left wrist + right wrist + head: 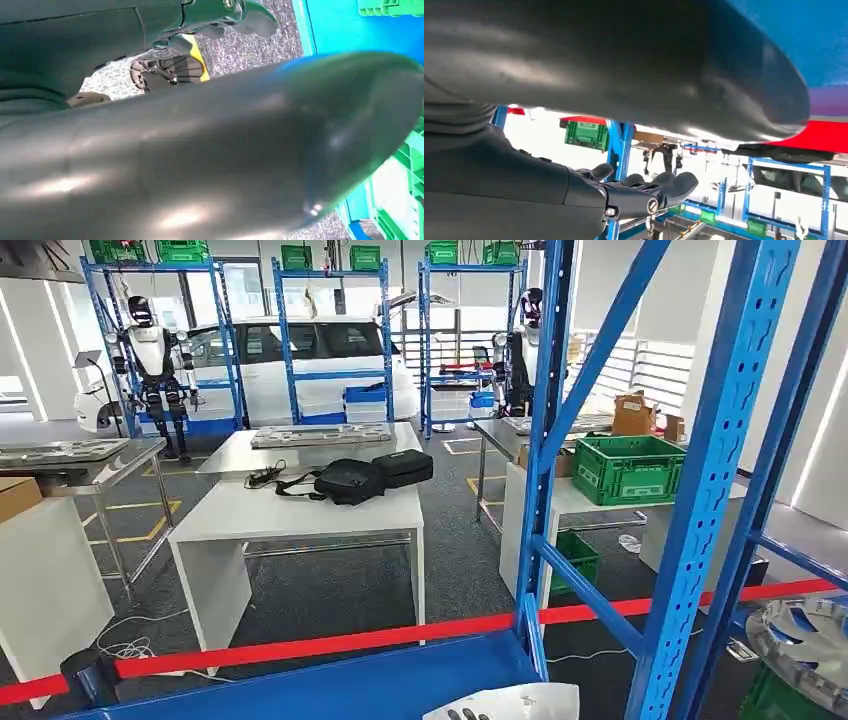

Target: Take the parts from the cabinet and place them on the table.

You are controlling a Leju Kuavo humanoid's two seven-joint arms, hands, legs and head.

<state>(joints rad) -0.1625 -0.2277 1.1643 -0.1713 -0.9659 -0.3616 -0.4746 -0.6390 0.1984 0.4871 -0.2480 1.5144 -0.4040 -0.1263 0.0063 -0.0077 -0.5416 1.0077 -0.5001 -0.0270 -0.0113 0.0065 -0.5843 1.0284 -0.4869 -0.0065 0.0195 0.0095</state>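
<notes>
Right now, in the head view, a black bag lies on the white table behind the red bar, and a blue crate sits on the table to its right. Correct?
Not quite. The crate is green, not blue, as the head view shows. The rest holds: the black bag lies on the white table behind the red bar, and the crate sits on the table to its right.

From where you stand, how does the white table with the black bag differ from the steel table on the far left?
The white table stands on broad white panels; the steel table has thin metal legs. The white table carries a black bag; the steel table carries a flat grey part. Both stand on the grey floor beyond the red tape.
</notes>
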